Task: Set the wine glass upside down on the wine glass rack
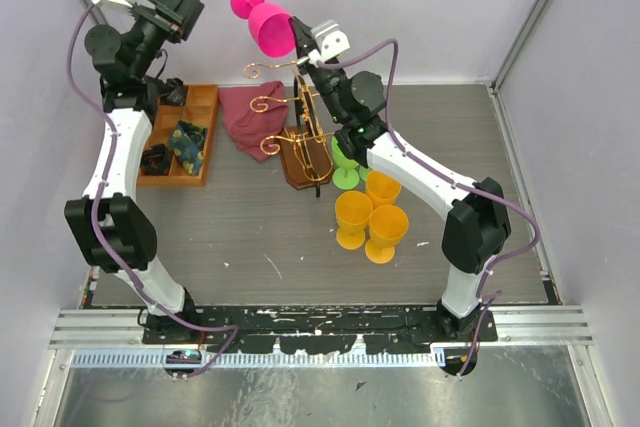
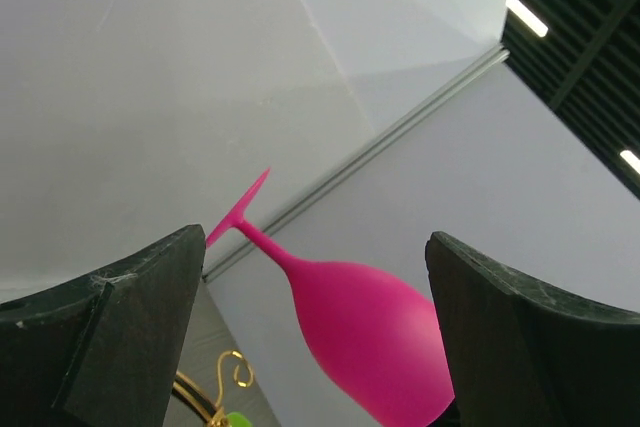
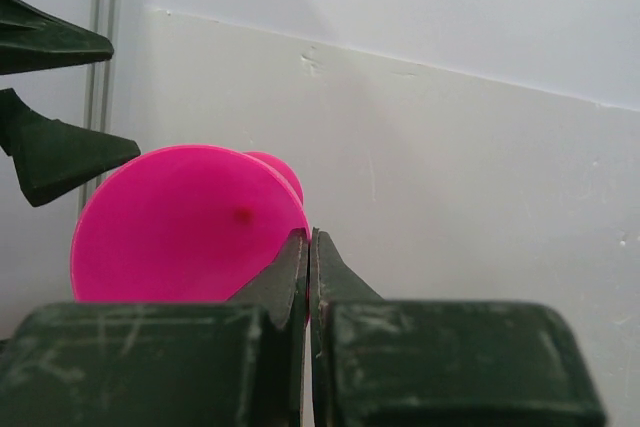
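A pink wine glass [image 1: 272, 29] hangs in the air above the wine glass rack [image 1: 295, 127], tilted with its foot up and to the left. My right gripper [image 1: 298, 39] is shut on the rim of its bowl. In the right wrist view the jaws [image 3: 310, 237] pinch the edge of the glass [image 3: 185, 227]. My left gripper [image 1: 185, 2] is raised at the far left, open and empty. It faces the glass [image 2: 370, 337] from a short way off, and the bowl shows between its fingers [image 2: 315, 237]. A gold curl of the rack [image 2: 225, 372] shows below.
An orange wooden tray [image 1: 205, 137] with small items lies left of the rack, and a maroon cloth [image 1: 250, 117] lies between them. Three orange goblets [image 1: 370, 217] and some green ones [image 1: 345, 162] stand right of the rack, under my right arm.
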You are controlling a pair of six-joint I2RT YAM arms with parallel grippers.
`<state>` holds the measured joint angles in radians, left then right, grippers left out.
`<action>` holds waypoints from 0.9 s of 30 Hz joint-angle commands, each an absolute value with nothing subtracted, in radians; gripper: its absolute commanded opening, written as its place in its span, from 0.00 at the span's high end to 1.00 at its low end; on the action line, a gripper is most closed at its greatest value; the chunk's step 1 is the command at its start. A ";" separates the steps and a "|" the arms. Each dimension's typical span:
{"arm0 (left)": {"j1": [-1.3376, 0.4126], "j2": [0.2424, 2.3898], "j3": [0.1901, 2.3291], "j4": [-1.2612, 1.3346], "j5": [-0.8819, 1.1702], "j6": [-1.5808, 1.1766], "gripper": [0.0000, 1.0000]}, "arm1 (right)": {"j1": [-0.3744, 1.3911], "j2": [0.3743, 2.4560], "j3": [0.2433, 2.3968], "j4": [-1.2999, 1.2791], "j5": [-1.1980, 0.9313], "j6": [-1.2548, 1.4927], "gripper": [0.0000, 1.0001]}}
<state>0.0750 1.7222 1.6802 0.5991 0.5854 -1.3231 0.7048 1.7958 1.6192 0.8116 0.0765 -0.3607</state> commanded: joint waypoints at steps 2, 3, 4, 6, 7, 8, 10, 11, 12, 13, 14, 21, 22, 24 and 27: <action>0.039 1.579 1.736 0.265 0.513 -1.021 0.02 | 0.706 1.784 1.670 0.828 0.084 -0.367 1.00; 0.038 1.563 1.725 0.273 0.503 -1.014 0.02 | 0.708 1.784 1.669 0.824 0.085 -0.368 1.00; 0.039 1.548 1.712 0.299 0.493 -1.018 0.02 | 0.707 1.784 1.669 0.822 0.087 -0.368 1.00; 0.038 1.520 1.688 0.331 0.467 -1.030 0.02 | 0.707 1.784 1.669 0.815 0.089 -0.369 1.00; 0.038 1.507 1.684 0.332 0.459 -1.030 0.02 | 0.706 1.783 1.669 0.811 0.090 -0.372 1.00; 0.038 1.496 1.679 0.331 0.457 -1.030 0.02 | 0.707 1.781 1.668 0.808 0.090 -0.375 1.00; 0.038 1.458 1.659 0.364 0.464 -0.994 0.02 | 0.707 1.777 1.665 0.804 0.090 -0.382 1.00; 0.038 1.441 1.637 0.384 0.460 -0.971 0.02 | 0.707 1.775 1.664 0.804 0.090 -0.384 1.00; 0.038 1.425 1.617 0.413 0.457 -0.948 0.02 | 0.707 1.774 1.663 0.804 0.089 -0.386 1.00; 0.038 1.408 1.597 0.451 0.462 -0.918 0.02 | 0.706 1.772 1.663 0.804 0.088 -0.386 1.00; 0.038 1.392 1.574 0.502 0.476 -0.881 0.02 | 0.706 1.771 1.663 0.804 0.086 -0.387 1.00; 0.038 1.316 1.373 0.718 0.342 -0.983 0.02 | 0.707 1.776 1.686 0.801 0.061 -0.365 1.00; 0.037 1.320 1.375 0.703 0.349 -0.981 0.02 | 0.706 1.776 1.689 0.799 0.055 -0.359 1.00; 0.027 1.328 1.373 0.685 0.349 -0.978 0.02 | 0.707 1.778 1.701 0.798 0.041 -0.340 1.00; -0.002 1.330 1.356 0.640 0.318 -0.964 0.02 | 0.708 1.780 1.708 0.805 0.029 -0.323 1.00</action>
<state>0.0288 1.3354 1.3678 0.6289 0.3683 -0.9737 0.7048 1.7962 1.6455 0.7509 0.0582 -0.3565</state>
